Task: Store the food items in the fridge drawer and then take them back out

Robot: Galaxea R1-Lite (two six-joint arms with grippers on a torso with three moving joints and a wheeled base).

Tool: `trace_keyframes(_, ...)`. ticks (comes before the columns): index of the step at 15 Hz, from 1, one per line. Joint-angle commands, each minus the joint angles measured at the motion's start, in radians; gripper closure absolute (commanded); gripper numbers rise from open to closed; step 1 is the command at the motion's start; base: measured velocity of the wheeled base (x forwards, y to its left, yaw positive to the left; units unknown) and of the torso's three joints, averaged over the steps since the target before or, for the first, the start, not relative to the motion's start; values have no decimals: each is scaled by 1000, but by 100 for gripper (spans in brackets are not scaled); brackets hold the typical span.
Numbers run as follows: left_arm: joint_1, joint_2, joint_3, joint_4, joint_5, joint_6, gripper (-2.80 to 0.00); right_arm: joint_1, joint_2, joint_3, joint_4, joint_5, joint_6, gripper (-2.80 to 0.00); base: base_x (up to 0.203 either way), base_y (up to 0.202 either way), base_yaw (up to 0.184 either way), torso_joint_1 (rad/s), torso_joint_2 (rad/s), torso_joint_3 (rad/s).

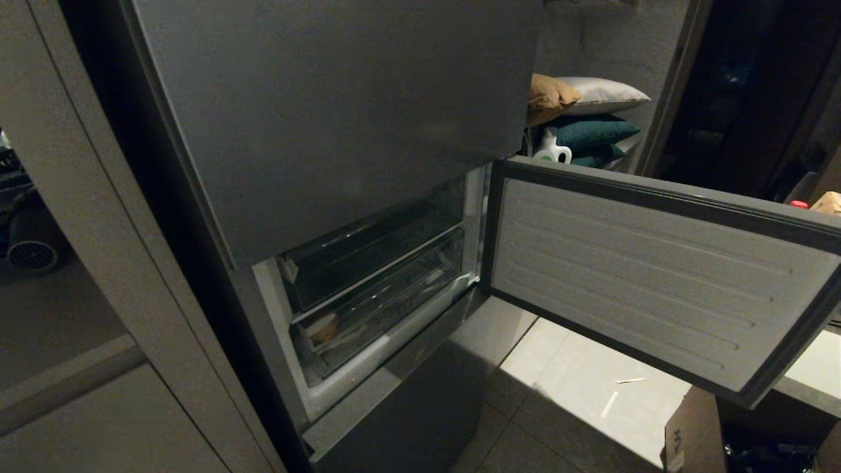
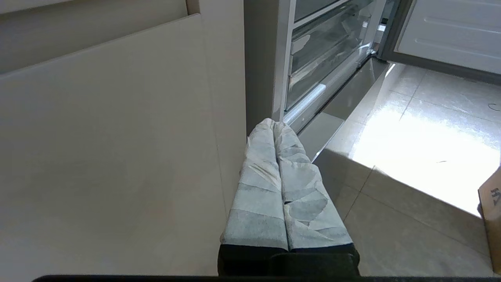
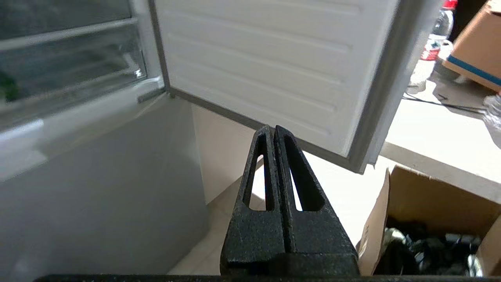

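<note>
Potato-like tan lump (image 1: 324, 326) sits inside the lower fridge drawer (image 1: 381, 309), at its left end, seen thru the clear front. Drawer is pushed in, flush w/ the pale frame; a second clear drawer (image 1: 368, 246) sits just above it, also shut. Compartment door (image 1: 650, 269) hangs swung wide to the right, ribbed white liner facing out. Dark grey upper fridge panel (image 1: 328, 112) above, closed.

Neither arm shows in head view. Left gripper (image 2: 274, 125), wrapped in pale tape, fingers pressed together, holds nothing; it's low, near the fridge's bottom left corner beside a beige cabinet panel (image 2: 109, 149). Right gripper (image 3: 273, 129), black, fingers together too, empty, pointing toward the door's lower edge, w/ a cardboard box (image 3: 430, 219) on the floor below it.

Judgement: storing looks done, so the take-out half is in hand, not yet begun. Next move prob needs a gripper opened, brought to the lower drawer's front lip and pulling it out before reaching for the lump. Can't tell if other food is in there.
</note>
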Motion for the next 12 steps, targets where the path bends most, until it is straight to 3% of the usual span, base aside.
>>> trace_keyframes(1, 0, 2, 0, 0, 0, 0, 0, -2, 131, -84, 22, -20, 29, 0, 0, 0, 0, 0, 0, 0)
trace_keyframes(5, 0, 2, 0, 0, 0, 0, 0, -48, 387, -270, 34, -114, 199, 0, 0, 0, 0, 0, 0, 0)
trace_keyframes(8, 0, 2, 0, 0, 0, 0, 0, -340, 562, -328, -22, -33, 313, 0, 0, 0, 0, 0, 0, 0)
trace_keyframes(10, 0, 2, 0, 0, 0, 0, 0, -601, 738, -346, -132, 99, 360, 0, 0, 0, 0, 0, 0, 0)
trace_keyframes(12, 0, 2, 0, 0, 0, 0, 0, -808, 908, -356, -268, 228, 387, 0, 0, 0, 0, 0, 0, 0)
